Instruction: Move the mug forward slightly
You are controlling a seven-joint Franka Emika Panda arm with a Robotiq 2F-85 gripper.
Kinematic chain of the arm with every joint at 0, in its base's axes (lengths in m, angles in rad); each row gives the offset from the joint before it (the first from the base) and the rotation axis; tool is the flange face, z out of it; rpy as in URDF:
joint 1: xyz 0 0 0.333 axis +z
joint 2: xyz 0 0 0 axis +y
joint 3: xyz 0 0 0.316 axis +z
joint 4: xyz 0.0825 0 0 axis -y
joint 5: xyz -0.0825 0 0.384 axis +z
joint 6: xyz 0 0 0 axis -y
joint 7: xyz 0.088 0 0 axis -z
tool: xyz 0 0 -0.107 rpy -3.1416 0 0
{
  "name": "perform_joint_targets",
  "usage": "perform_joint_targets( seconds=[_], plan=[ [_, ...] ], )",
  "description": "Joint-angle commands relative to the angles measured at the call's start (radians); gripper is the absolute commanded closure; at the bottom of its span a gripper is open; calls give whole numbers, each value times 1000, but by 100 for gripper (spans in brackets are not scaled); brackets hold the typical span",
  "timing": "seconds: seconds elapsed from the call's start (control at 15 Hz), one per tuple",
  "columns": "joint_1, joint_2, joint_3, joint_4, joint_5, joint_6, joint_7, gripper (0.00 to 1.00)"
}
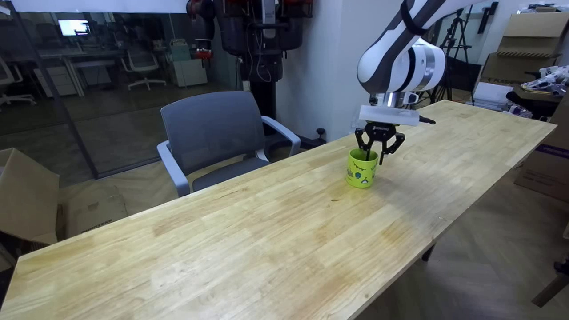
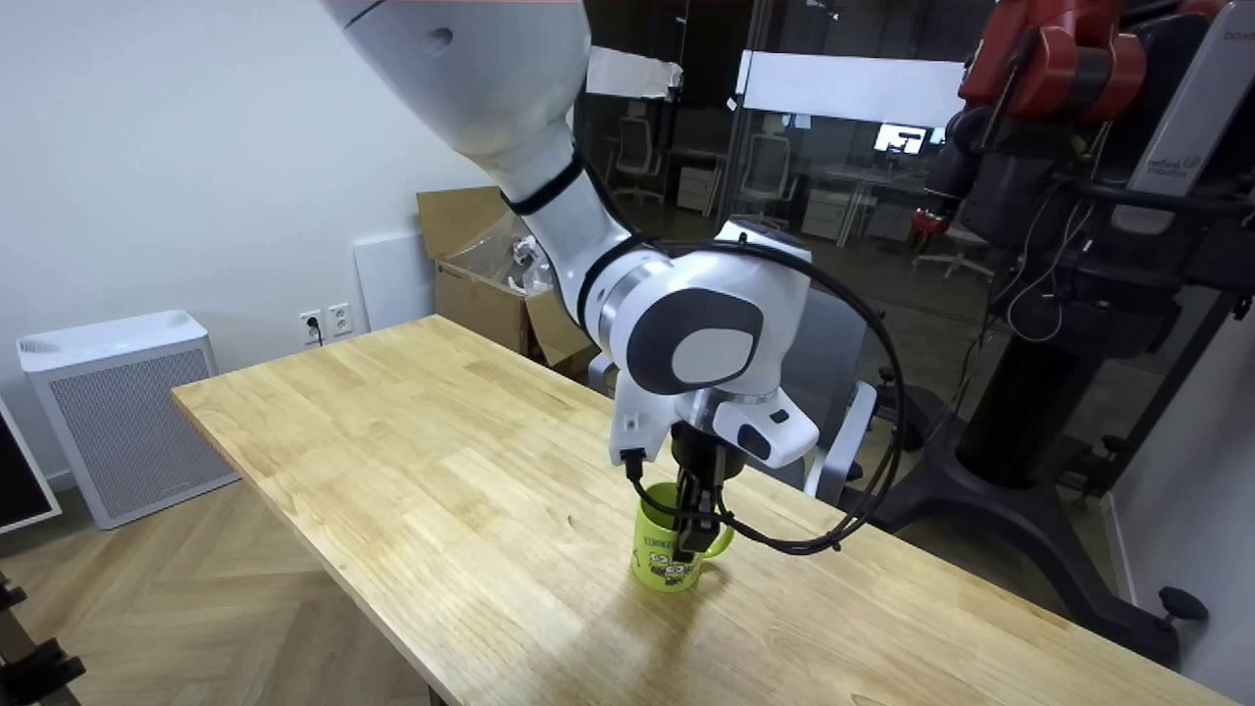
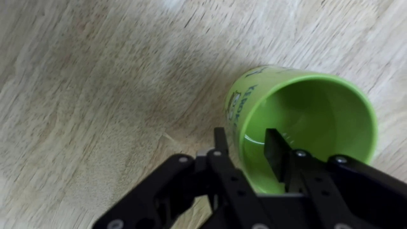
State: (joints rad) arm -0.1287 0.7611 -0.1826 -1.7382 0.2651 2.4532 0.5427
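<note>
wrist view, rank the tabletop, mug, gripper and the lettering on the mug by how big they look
1. Tabletop
2. Mug and gripper, order unsure: the gripper is nearer the camera and cut off by the frame
3. Lettering

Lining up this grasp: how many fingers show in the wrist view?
2: one finger inside the mug, the other finger outside it, with the mug's side between them. Neither looks hidden.

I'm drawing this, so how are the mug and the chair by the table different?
The mug is lime green; the chair is grey. The mug is small; the chair is much bigger. The mug has a handle; the chair has armrests. The mug stands on the table; the chair is beside it. Both are upright.
</note>
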Motion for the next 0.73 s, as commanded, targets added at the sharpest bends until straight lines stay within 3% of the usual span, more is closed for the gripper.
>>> perform_joint_targets(
  seconds=[0.0, 0.33, 0.67],
  plan=[
    [40, -24, -34, -9, -7, 15, 65, 30],
    [77, -83, -54, -66, -13, 91, 90, 1],
    [54, -78, -23, -47, 1, 82, 51, 0]
  ],
)
